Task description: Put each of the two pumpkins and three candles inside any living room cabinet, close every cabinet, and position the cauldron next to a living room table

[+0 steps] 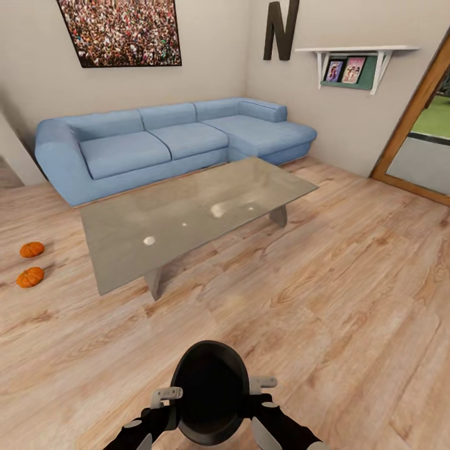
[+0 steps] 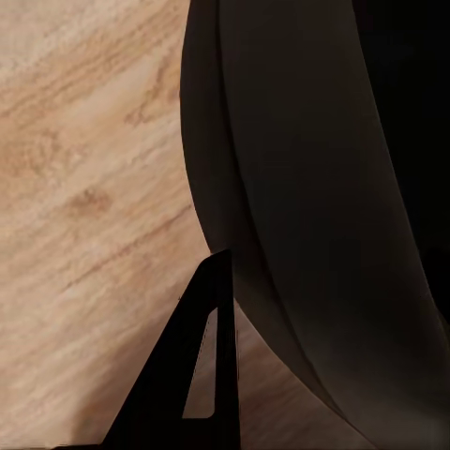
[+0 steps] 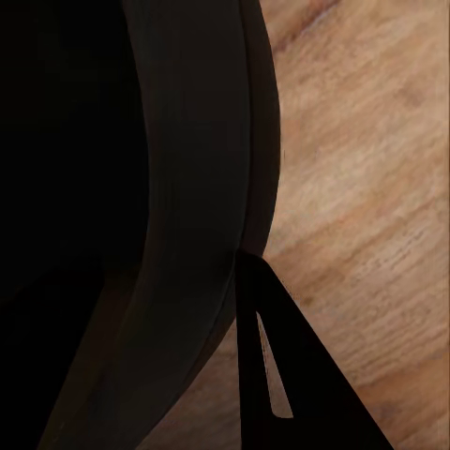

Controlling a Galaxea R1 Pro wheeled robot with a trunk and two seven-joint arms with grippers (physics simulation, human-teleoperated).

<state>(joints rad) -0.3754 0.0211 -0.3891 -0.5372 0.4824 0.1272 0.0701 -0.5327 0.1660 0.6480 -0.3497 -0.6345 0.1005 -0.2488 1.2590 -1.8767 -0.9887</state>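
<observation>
Black cauldron sits clamped between the left gripper and right gripper, each jaw pair closed on its rim. Its wall hides each gripper's inner finger.

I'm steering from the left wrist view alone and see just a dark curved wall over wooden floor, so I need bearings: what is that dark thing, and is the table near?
Observer: It is the cauldron, sitting between the left gripper and the right gripper, low in front of the robot.
Operator: And the table?
Observer: The glass table stands ahead, with a stretch of bare floor between it and the cauldron.
Operator: Any pumpkins around?
Observer: Yes, one pumpkin and a second pumpkin lie on the floor left of the table, near the end of the blue sofa.
</observation>
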